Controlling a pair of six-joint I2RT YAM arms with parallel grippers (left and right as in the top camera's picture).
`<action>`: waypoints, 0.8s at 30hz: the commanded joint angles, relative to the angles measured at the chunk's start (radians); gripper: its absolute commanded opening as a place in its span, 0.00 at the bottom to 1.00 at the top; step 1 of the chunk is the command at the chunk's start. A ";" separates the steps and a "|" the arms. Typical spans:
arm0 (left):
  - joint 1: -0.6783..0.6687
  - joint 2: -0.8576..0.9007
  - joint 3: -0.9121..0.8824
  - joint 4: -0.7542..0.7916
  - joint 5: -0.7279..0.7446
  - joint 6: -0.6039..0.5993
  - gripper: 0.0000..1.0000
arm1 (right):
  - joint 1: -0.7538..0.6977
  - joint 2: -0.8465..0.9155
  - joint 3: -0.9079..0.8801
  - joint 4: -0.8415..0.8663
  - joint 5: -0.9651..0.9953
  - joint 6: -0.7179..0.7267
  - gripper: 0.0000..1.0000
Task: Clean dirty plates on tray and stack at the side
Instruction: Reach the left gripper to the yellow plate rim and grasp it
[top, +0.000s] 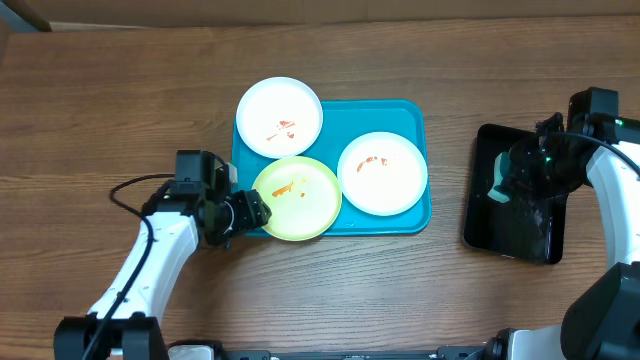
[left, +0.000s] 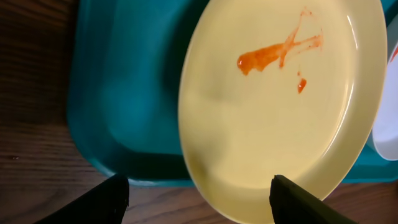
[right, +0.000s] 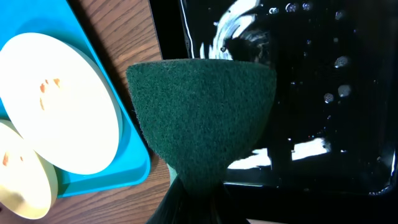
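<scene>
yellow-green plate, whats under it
The turquoise tray lies under the yellow-green plate, whose near edge sticks out past the tray's rim over the wooden table. The tray floor directly beneath the plate is covered, so anything there cannot be seen.

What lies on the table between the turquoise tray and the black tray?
Nothing: only a bare strip of wooden table separates the turquoise tray from the black tray, as the overhead view shows.
</scene>
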 joint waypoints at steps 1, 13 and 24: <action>-0.032 0.020 0.022 0.022 0.020 -0.017 0.74 | -0.001 -0.015 0.019 0.004 -0.005 -0.005 0.04; -0.050 0.021 0.020 0.045 -0.020 -0.018 0.64 | -0.001 -0.015 0.019 -0.003 -0.006 -0.005 0.04; -0.056 0.021 0.009 0.060 -0.062 -0.044 0.63 | -0.001 -0.015 0.019 -0.005 -0.006 -0.005 0.04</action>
